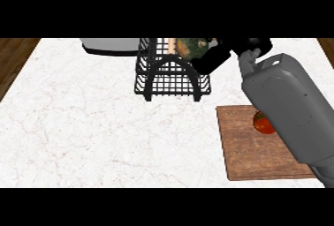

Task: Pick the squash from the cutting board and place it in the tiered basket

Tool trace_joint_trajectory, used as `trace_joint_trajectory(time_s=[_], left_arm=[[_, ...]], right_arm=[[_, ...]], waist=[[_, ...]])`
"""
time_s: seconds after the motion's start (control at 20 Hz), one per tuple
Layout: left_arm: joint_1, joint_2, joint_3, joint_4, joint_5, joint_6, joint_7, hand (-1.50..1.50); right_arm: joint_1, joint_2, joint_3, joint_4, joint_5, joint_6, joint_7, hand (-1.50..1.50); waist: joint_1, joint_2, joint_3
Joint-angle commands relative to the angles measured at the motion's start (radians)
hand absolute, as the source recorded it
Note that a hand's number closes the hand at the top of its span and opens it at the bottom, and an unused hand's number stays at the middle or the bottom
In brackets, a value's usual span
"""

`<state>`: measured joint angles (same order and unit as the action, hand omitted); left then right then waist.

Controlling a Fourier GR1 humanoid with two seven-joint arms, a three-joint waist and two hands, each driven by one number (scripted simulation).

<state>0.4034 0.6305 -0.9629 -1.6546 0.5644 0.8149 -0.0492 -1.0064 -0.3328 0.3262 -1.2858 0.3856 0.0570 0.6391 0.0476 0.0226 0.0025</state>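
The squash (187, 46), dark green with a tan stem end, is at the top tier of the black wire tiered basket (171, 84) at the counter's far middle. My right hand (220, 54) reaches over the basket's right side, its fingers curled against the squash, and hides part of it. Its grey forearm (290, 106) runs from the lower right across the wooden cutting board (251, 154). My left hand does not show.
A red tomato (262, 124) lies on the cutting board, half under the forearm. A grey, straight-sided appliance with a black base stands at the far edge, left of the basket. White marble counter (98, 132) spreads to the left; wooden floor shows at both far corners.
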Motion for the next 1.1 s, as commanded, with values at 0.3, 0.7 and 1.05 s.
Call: trace_joint_trajectory(time_s=[0.3, 0.7, 1.05], left_arm=[[-0.25, -0.007, 0.182, -0.018, -0.017, 0.007, -0.084, 0.0], [-0.245, 0.002, 0.167, -0.023, 0.015, 0.018, -0.1, 0.0], [-0.229, -0.007, 0.147, -0.027, 0.029, 0.061, -0.12, 0.0]], right_arm=[[0.043, 0.189, -0.136, 0.124, -0.148, -0.136, -0.077, -1.5], [0.021, 0.232, -0.278, 0.115, -0.21, -0.274, -0.188, -1.5], [0.013, 0.087, -0.43, 0.163, -0.184, -0.38, -0.189, -1.5]], waist=[[-0.024, 0.002, -0.002], [-0.05, -0.012, -0.002], [-0.093, -0.019, -0.002]])
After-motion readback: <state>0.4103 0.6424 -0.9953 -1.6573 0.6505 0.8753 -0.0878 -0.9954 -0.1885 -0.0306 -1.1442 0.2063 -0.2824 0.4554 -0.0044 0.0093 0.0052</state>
